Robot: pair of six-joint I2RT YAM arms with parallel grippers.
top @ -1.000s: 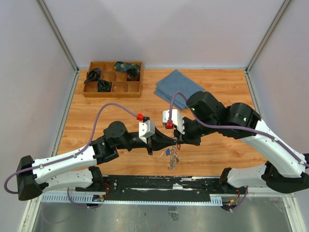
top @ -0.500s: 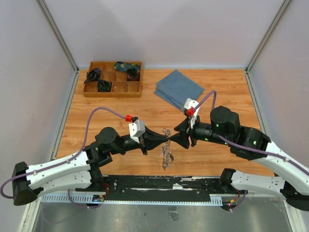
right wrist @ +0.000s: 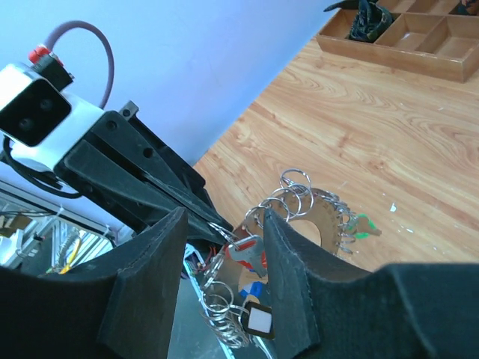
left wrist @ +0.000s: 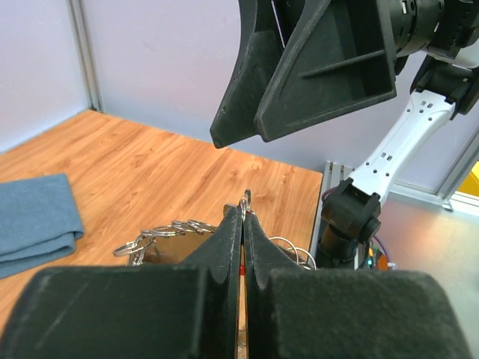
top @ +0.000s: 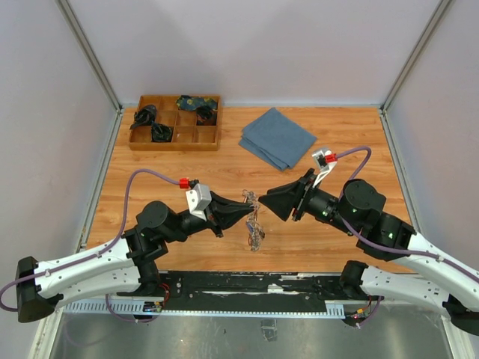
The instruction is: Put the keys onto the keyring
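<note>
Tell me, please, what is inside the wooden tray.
The wooden tray holds two black bundles at its left and a dark patterned bundle at its far right. Whatever lies beneath them is covered, and what they are is unclear.

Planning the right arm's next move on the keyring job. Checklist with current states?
1. Left gripper clamped on the keyring: ok.
2. Right gripper open: ok.
3. Key held in right gripper, ready to thread: not ok, it is empty.
4. Loose keys located: cannot tell, none visible outside the bunch.
5. Right gripper lined up facing the keyring: ok.
6. Cloth and wooden tray away from both arms: ok.
</note>
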